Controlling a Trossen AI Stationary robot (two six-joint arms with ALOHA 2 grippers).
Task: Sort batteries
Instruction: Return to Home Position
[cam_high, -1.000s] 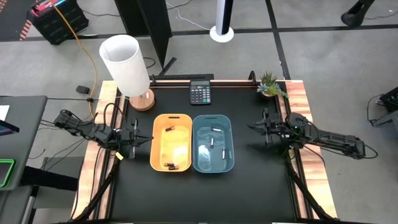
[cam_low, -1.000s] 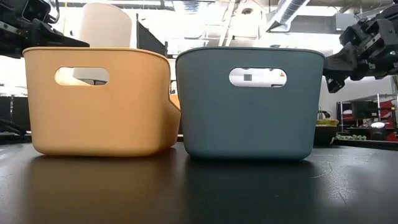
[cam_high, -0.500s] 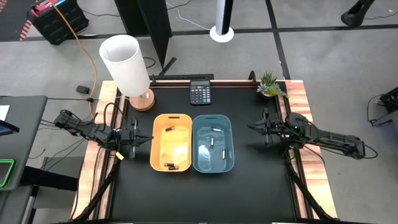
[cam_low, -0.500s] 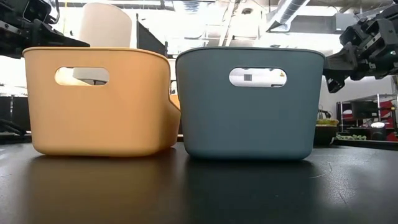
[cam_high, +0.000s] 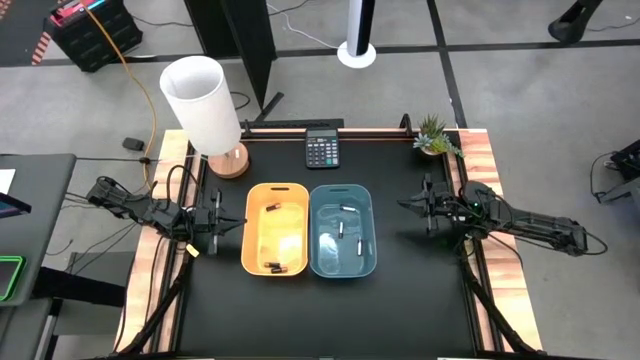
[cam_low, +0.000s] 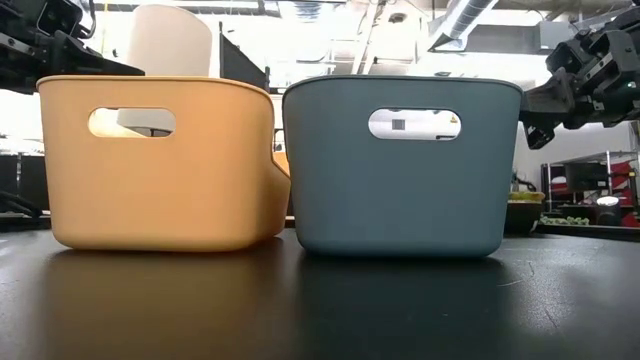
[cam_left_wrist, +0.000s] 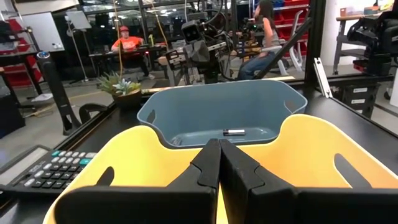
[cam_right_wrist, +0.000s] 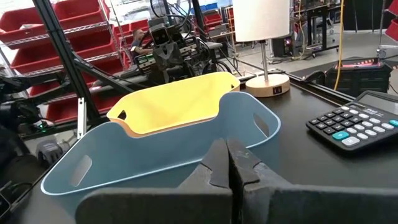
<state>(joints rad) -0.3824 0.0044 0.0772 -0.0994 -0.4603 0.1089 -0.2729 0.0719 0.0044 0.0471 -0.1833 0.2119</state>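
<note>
A yellow bin and a blue bin stand side by side at the table's middle. Dark brownish batteries lie on the yellow bin's floor. White or silvery batteries lie in the blue bin; one shows in the left wrist view. My left gripper hovers at the table's left, beside the yellow bin, shut and empty, pointing at it. My right gripper hovers to the right of the blue bin, shut and empty.
A black calculator lies near the far edge. A white lamp stands at the far left corner, a small potted plant at the far right. Bare black tabletop stretches in front of the bins. People sit in the room beyond.
</note>
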